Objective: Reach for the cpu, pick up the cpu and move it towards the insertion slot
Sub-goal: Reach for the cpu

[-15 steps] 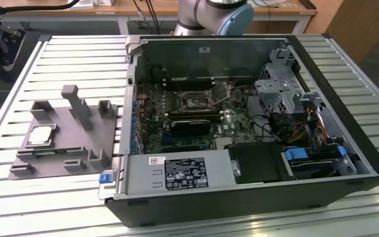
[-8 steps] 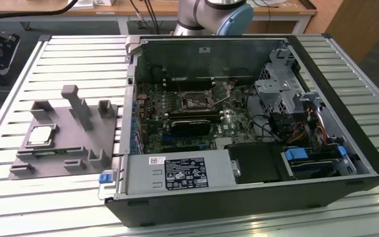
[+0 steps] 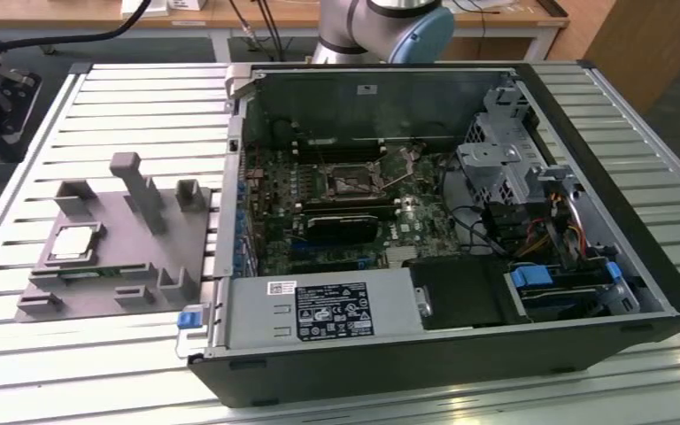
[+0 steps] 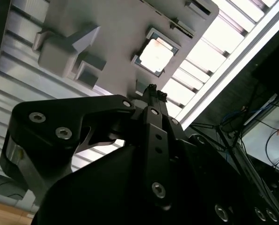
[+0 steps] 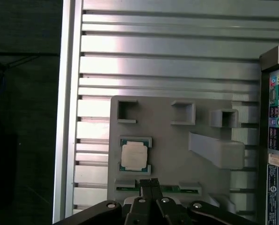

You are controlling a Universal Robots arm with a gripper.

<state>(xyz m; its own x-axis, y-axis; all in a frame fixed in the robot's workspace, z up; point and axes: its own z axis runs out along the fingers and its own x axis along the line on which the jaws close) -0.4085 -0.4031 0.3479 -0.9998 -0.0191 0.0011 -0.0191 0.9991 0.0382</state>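
The cpu [image 3: 72, 242], a small silvery square with a pale rim, lies flat in a pocket of the grey moulded tray [image 3: 121, 232] at the exterior view's left. Both wrist views look down on the cpu [image 5: 133, 156] [image 4: 156, 55] from well above. My gripper [image 5: 149, 182] [image 4: 153, 90] hangs over the tray's edge beside the chip, apart from it, its two dark fingers pressed together with nothing between them. The insertion slot [image 3: 350, 183], a square socket with a shiny frame, sits on the motherboard inside the open computer case.
The open black computer case [image 3: 459, 336] lies on a slatted metal table [image 3: 139, 97]. Inside are a long black card [image 3: 343, 226], a power supply [image 3: 316, 310] and drive cages [image 3: 499, 168]. Upright grey blocks [image 3: 139, 190] stand on the tray. The arm's base [image 3: 388, 27] rises behind the case.
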